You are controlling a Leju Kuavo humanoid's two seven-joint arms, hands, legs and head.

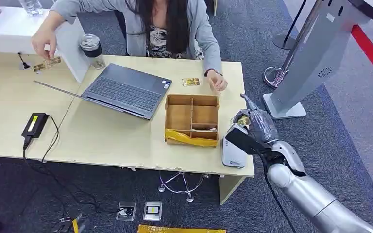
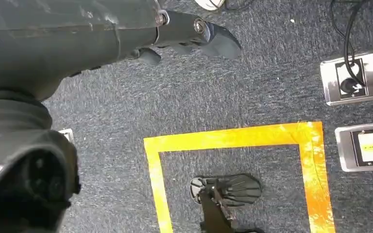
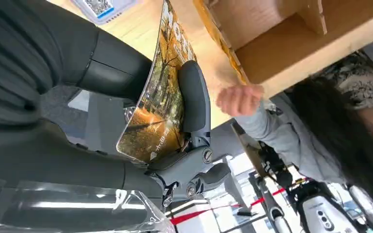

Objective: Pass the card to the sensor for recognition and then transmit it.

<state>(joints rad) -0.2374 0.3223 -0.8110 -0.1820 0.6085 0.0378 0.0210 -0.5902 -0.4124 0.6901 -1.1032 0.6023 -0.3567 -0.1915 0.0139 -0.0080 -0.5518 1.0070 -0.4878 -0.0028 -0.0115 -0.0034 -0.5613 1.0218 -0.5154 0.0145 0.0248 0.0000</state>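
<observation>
1. Right hand (image 1: 255, 124) pinches card (image 3: 158, 97) between thumb and finger, above sensor (image 1: 233, 154) at table (image 1: 102, 141) edge.
2. Left hand (image 2: 194, 36) hangs over floor, fingers open, holding nothing.
3. Risk: card bows in the pinch, could slip or miss the read.

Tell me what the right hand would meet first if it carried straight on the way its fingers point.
Probably the person's hand resting on the table. The right hand, holding the card, points up-table past the wooden box; depth is unclear, so it might pass above.
</observation>
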